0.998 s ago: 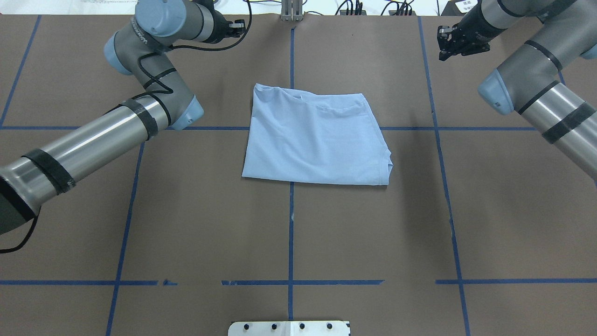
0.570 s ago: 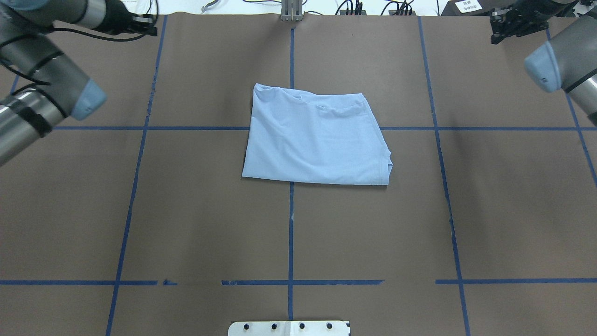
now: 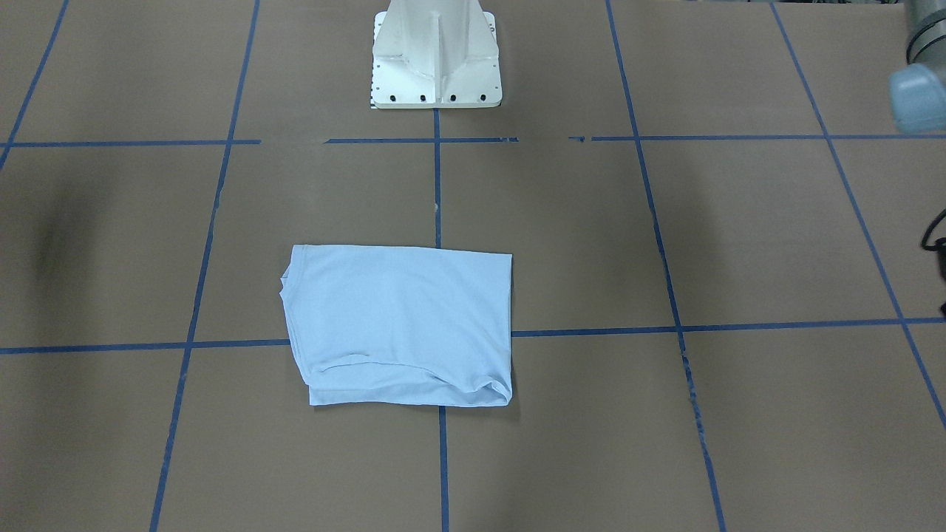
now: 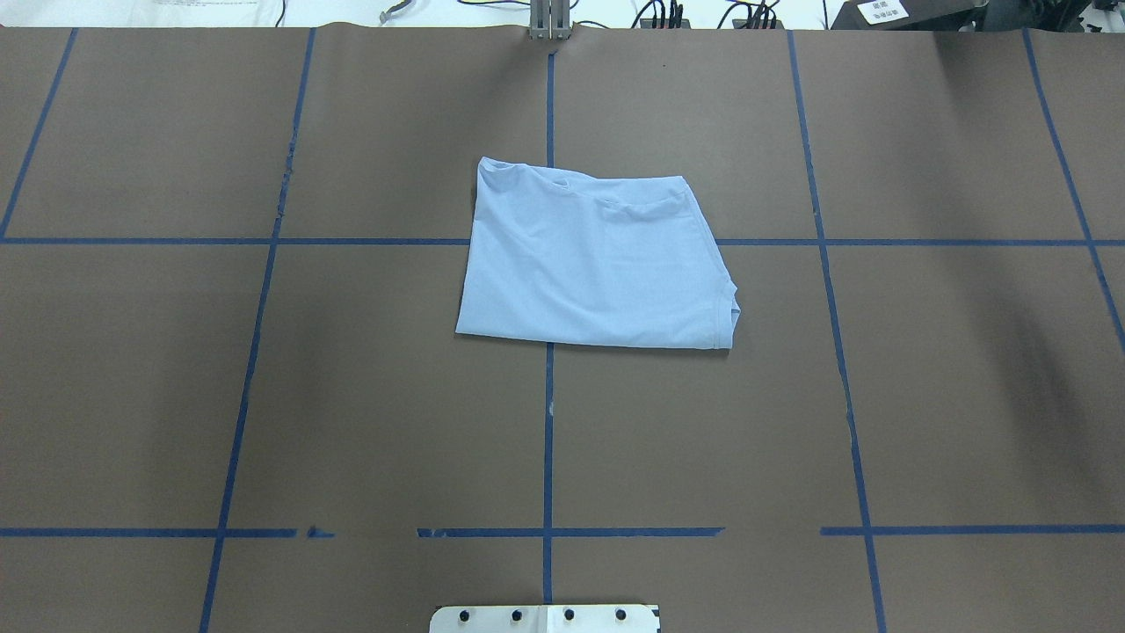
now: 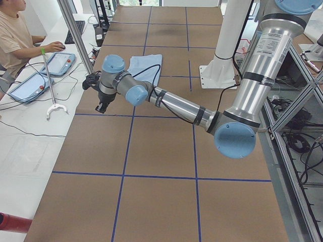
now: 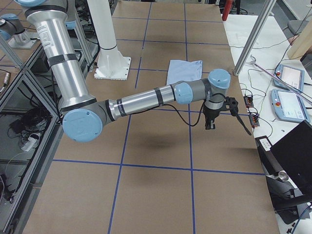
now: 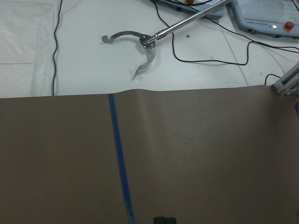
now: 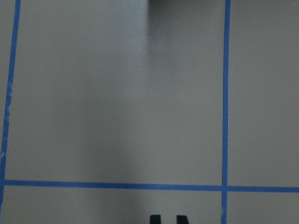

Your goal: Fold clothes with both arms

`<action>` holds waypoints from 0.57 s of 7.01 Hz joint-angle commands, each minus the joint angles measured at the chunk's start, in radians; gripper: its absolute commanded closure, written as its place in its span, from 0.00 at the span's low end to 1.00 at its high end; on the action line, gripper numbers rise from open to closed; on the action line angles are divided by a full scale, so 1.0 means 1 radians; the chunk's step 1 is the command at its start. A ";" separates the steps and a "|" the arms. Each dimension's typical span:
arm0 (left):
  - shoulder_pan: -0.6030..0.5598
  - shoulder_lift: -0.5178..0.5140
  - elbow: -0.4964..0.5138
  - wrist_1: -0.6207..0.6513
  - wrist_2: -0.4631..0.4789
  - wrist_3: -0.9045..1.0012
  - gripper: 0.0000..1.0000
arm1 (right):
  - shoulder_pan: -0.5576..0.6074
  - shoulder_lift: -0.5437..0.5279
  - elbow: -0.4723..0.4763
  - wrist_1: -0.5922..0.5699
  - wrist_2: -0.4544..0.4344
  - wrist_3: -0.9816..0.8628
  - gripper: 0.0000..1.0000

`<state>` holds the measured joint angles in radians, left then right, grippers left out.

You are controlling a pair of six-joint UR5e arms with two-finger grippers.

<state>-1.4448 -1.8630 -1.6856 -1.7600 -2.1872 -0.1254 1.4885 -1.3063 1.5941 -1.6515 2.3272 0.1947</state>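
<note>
Folded T-shirt [image 4: 598,264] looks limp and light, so I'd pinch its corners; my left end effector [image 5: 101,108] is nearly closed; whether my right end effector [image 6: 210,126] is spread, I cannot tell.

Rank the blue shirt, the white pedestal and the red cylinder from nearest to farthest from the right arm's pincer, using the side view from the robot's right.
From the right pincer, in the exterior right view:
1. Folded blue shirt: just beyond it, toward the middle.
2. White pedestal: farther over, on the robot's side.
3. Red cylinder: at the far end, top of the view.
</note>
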 commanded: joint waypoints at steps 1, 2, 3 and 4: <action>-0.168 0.031 0.018 0.212 -0.002 0.357 0.24 | 0.062 -0.086 0.050 -0.010 0.040 -0.035 0.00; -0.177 0.095 0.021 0.229 -0.038 0.365 0.00 | 0.062 -0.105 0.056 -0.008 0.011 -0.055 0.00; -0.189 0.158 0.005 0.234 -0.104 0.360 0.00 | 0.061 -0.116 0.058 -0.010 -0.017 -0.064 0.00; -0.192 0.236 -0.011 0.250 -0.109 0.355 0.00 | 0.038 -0.113 0.056 -0.011 -0.017 -0.063 0.00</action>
<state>-1.6272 -1.7098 -1.6816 -1.5285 -2.2698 0.2282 1.5428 -1.4146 1.6498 -1.6613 2.3212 0.1360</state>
